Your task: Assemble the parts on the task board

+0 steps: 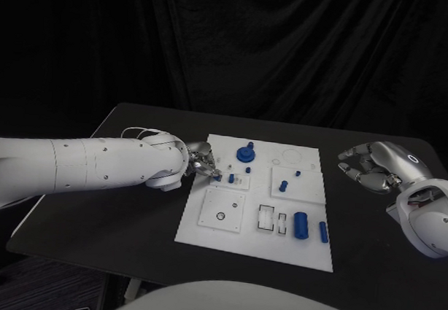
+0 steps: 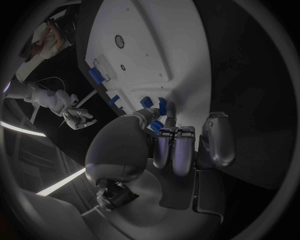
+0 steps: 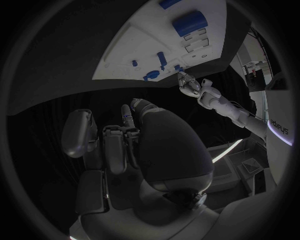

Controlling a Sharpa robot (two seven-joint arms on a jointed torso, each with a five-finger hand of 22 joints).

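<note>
The white task board (image 1: 259, 242) lies in the middle of the black table. A round blue part with a peg (image 1: 246, 154) stands at its far side, and a blue cylinder (image 1: 301, 225) and a blue bar (image 1: 324, 232) lie near its front right. My left hand (image 1: 204, 162) reaches over the board's left edge; in the left wrist view its fingertips (image 2: 169, 137) pinch a small blue part (image 2: 156, 125) beside two other small blue pieces (image 2: 161, 106). My right hand (image 1: 376, 167) hovers to the right of the board with its fingers curled in on nothing.
Small blue pegs (image 1: 298, 174) stand in the board's right middle block. Black-edged slots (image 1: 266, 217) and a ring hole (image 1: 221, 215) mark the near half. Bare black table (image 1: 123, 219) surrounds the board, with a dark curtain behind.
</note>
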